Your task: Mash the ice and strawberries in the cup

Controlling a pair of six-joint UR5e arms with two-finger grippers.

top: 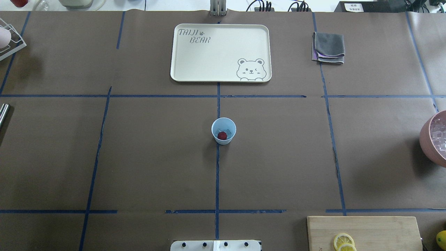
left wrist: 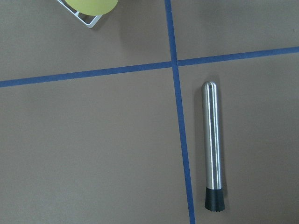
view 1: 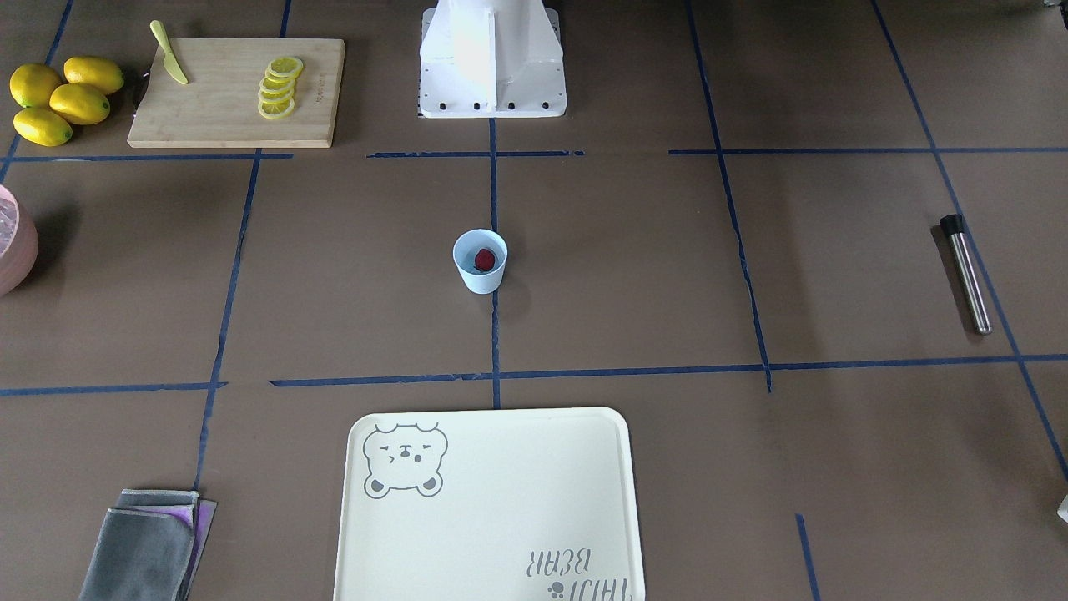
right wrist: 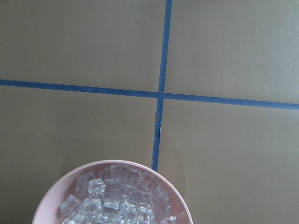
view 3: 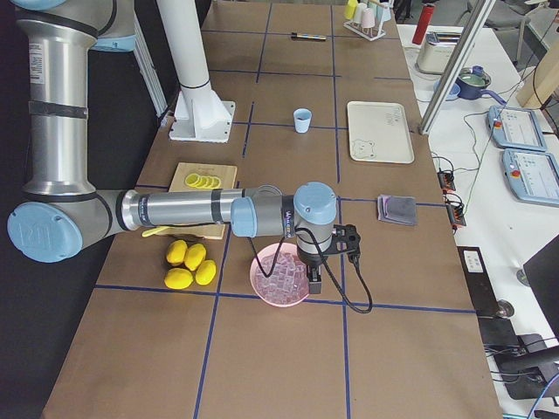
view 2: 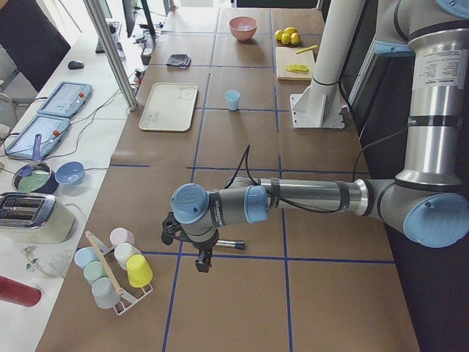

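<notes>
Done: a strawberry (view 1: 485,260) lies inside the cup (view 1: 480,261); a pale shape beside it may be an ice cube, but that is too small to tell.
Left to do: by this look, nearly everything. The masher (left wrist: 212,144) lies untouched, no mashing has begun, and the ice (right wrist: 112,200) fills the pink bowl (top: 425,137).
Cup place: the middle of the surface (top: 139,157), well apart from both arms.
Cup direction: upright, mouth up, long axis vertical.
Masher place: flat on the surface's left part.
Masher direction: long axis runs roughly from the robot's edge to the far edge, slightly slanted; the black end points toward the robot's edge, the rounded steel end away.
Bowl place: on the surface's right part.
Left tool (view 2: 203,265): hangs over the masher, not touching it; apart or together cannot be told.
Right tool (view 3: 312,284): hangs over the bowl's ice; apart or together cannot be told.
Likely step: fetching masher and ice.
</notes>
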